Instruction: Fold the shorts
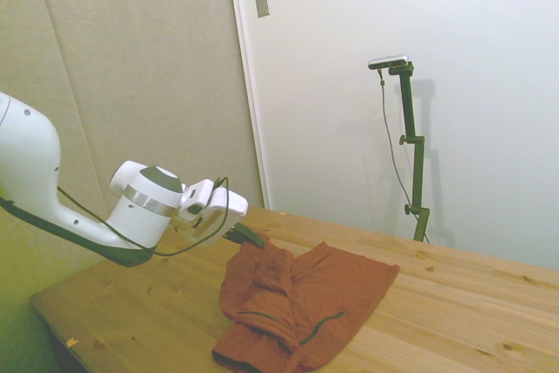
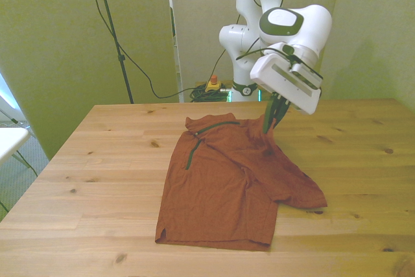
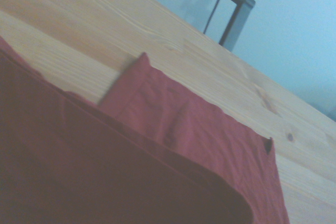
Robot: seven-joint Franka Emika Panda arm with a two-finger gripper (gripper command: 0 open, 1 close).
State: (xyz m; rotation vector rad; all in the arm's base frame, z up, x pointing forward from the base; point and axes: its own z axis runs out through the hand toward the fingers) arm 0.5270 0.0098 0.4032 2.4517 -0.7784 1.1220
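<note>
Shorts (image 2: 230, 180) spread on bench (image 2: 97, 160), rust-red, dark trim near waist. In front view, claw (image 2: 272, 119) sits at shorts' 1 o'clock corner, dark fingers pinched narrow on cloth edge there, edge lifted slightly off wood. Rest of cloth lies from claw toward 7 o'clock, long axis running 1 to 7. One flap still sticking out at 4 o'clock side. Wrist view: raised layer close, flat cloth (image 3: 199, 129) beyond. Judgement: coming move likely carries held corner across toward 7 o'clock hem.
</note>
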